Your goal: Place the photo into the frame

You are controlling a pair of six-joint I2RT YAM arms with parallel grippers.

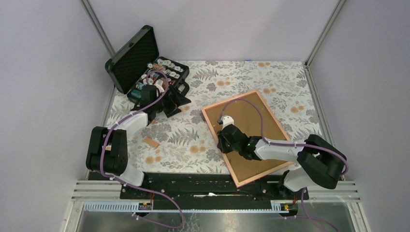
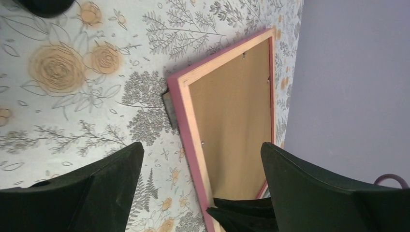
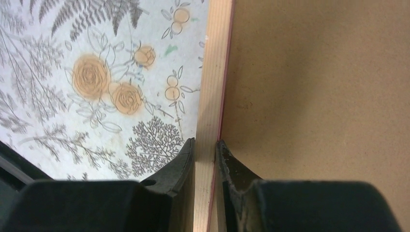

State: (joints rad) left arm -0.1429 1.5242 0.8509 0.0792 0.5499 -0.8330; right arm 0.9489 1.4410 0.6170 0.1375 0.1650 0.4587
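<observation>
At the right of the counter (image 1: 186, 145), the frame (image 1: 263, 123) lies flat and back-up, turned at an angle to the counter's edges. Its brown backing board (image 1: 251, 112) fills the space inside the thin pinkish-orange border.

The right fingers (image 3: 180, 166) pinch that border on the frame's left long side. In the right wrist view, one finger sits on the outer face of the wooden rail. The other sits on the inner face, against the board, and the rail fills the narrow gap between them. From above, the right arm reaches across the board to that side, its cable looping over the frame.

The left fingers (image 2: 113, 179) are spread wide and hold nothing. They are left of the counter's centre, near the open black case (image 1: 133, 60) and well apart from the frame. The left wrist view looks between them at the frame's corner nearest them.

A small dark piece (image 2: 168, 104) rests against the frame's outer edge near that corner; what it is cannot be told. A small tan piece (image 1: 151, 142) lies on the counter near the left arm.
</observation>
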